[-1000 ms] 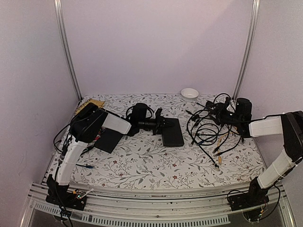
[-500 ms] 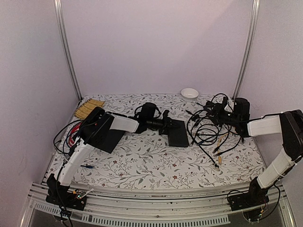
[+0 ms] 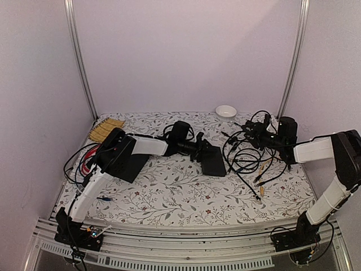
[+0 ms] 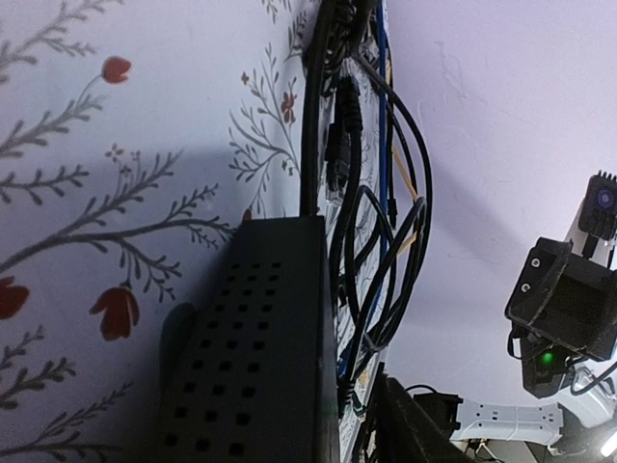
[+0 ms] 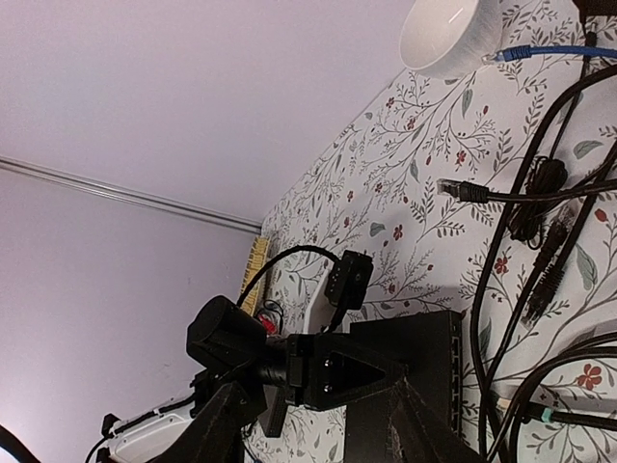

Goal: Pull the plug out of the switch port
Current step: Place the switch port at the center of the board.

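Top external view puts the switch (image 3: 215, 162) mid-bench (image 3: 169, 197), its left end touching the left pincer (image 3: 198, 151). Whether those fingers pinch it, I cannot tell. It is a flat matte black box, one side dotted with vent holes, and a black cable (image 4: 307, 125) meets its far edge. The right pincer (image 5: 316, 386) hangs spread at the cable tangle (image 3: 245, 155) beside the switch. A white bowl (image 3: 226, 112) stands behind, its inside unreadable.

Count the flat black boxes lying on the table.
2. The switch lies in the middle, at the left gripper; a thinner black slab lies to its left, partly under the left arm. The cable tangle could hide another.
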`<state>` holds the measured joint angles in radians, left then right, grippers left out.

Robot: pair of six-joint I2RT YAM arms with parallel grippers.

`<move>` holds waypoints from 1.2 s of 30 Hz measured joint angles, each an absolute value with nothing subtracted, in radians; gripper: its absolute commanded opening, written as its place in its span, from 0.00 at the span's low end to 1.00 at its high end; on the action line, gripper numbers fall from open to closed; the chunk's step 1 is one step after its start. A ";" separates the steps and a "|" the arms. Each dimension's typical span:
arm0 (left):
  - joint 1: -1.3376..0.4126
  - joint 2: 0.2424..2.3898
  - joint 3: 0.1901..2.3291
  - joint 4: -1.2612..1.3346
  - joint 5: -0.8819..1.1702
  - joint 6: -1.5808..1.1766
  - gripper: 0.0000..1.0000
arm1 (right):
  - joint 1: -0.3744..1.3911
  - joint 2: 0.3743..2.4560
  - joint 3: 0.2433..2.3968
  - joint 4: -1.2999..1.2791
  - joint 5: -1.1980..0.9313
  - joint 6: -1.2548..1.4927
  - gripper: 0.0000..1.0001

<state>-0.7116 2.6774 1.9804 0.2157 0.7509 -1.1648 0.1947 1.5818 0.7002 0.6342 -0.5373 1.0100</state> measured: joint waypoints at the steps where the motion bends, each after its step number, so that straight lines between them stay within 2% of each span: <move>1: -0.712 2.677 1.989 0.199 0.750 -1.158 0.53 | 0.195 1.582 0.700 0.638 -0.538 1.010 0.50; 13: -0.725 2.658 2.158 -0.239 0.660 -0.952 0.58 | 0.196 1.582 0.695 0.660 -0.560 1.011 0.50; 22: -0.725 2.536 2.020 -0.368 0.605 -0.864 0.59 | 0.197 1.575 0.662 0.667 -0.564 1.013 0.50; 36: -0.728 2.427 1.872 -0.414 0.549 -0.820 0.59 | 0.207 1.511 0.638 0.667 -0.571 1.013 0.50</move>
<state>-0.7284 2.4268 1.8721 -0.4137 0.5488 -0.8204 0.2070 1.5108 0.6376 0.6670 -0.5709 1.0130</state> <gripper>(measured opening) 0.590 0.498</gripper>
